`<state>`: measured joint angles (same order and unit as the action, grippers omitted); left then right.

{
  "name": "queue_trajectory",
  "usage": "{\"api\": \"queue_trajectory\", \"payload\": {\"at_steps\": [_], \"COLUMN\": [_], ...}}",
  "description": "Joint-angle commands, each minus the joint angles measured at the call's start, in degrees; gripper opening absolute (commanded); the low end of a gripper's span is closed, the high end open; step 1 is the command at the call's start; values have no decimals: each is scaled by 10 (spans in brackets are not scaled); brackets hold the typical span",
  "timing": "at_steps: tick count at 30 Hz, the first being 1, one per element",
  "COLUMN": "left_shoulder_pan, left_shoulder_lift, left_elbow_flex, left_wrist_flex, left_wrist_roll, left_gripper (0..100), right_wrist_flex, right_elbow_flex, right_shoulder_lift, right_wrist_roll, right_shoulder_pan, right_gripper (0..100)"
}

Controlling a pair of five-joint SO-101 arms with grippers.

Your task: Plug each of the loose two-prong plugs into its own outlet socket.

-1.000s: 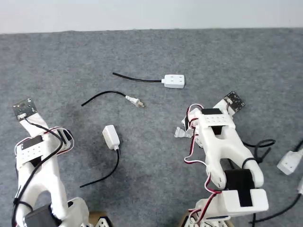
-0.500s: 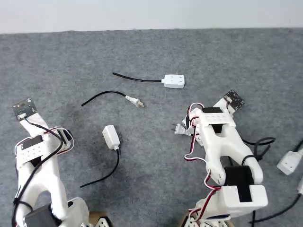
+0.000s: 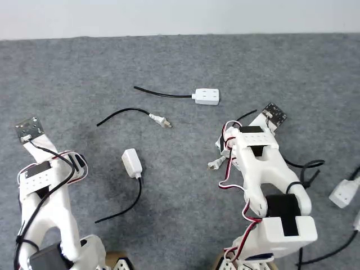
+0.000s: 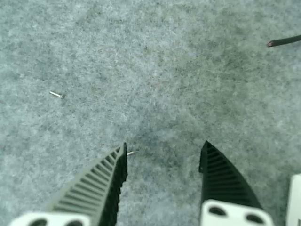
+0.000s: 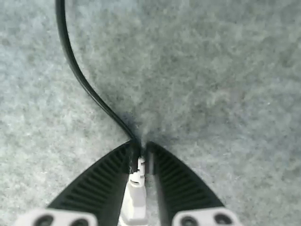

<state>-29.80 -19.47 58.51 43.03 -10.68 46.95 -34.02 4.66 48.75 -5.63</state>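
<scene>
My right gripper [image 5: 139,146] is shut on a white two-prong plug [image 5: 138,175] whose black cord [image 5: 80,80] trails away over the carpet. In the high view this plug [image 3: 215,163] pokes out to the left of the right arm, low over the carpet. A second loose plug [image 3: 160,120] with a black cord lies at mid-table. One white outlet socket [image 3: 206,97] lies beyond it and another [image 3: 132,163] lies nearer the left arm. My left gripper [image 4: 164,148] is open over bare carpet, holding nothing.
Grey carpet [image 3: 169,62] covers the whole table. A third white socket block [image 3: 343,193] with its cord lies at the right edge. A black cord end [image 4: 284,41] and a small metal pin [image 4: 56,94] lie ahead of the left gripper.
The right arm shifted slightly and turned at the wrist, so the held plug swung a little toward the near side. The left arm has not moved.
</scene>
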Motion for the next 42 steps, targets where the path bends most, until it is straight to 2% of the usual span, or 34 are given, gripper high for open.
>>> {"api": "queue_trajectory", "payload": {"at_steps": [1, 6, 11, 14, 18, 21, 23, 27, 31, 36, 42], "left_shoulder_pan": [4, 4, 4, 4, 4, 4, 4, 4, 4, 4, 4], "left_shoulder_lift": [-8, -8, -8, -8, -8, -8, -8, -8, -8, -8, -8], "left_elbow_flex": [-22, -22, -22, -22, -22, -22, -22, -22, -22, -22, -22], "left_wrist_flex": [5, 5, 5, 5, 4, 4, 4, 4, 4, 4, 4], "left_wrist_roll": [6, 6, 6, 6, 6, 6, 6, 6, 6, 6, 6], "left_gripper": [232, 232, 232, 232, 232, 232, 232, 232, 232, 232, 232], "right_wrist_flex": [-7, 12, 121, 143, 115, 62, 35, -21, -31, -31, -31], "right_elbow_flex": [32, 33, 78, 84, 61, 36, 18, -15, -35, -72, -96], "right_shoulder_lift": [0, -3, -61, -106, -119, -119, -119, -119, -119, -124, -124], "right_wrist_roll": [-6, -7, -7, -10, -31, -35, -42, -45, -47, -97, -120], "right_shoulder_pan": [-22, -18, -21, -17, -24, -33, -46, -70, -84, -65, -27], "right_gripper": [125, 151, 151, 151, 128, 0, 28, 10, 8, 8, 8]}}
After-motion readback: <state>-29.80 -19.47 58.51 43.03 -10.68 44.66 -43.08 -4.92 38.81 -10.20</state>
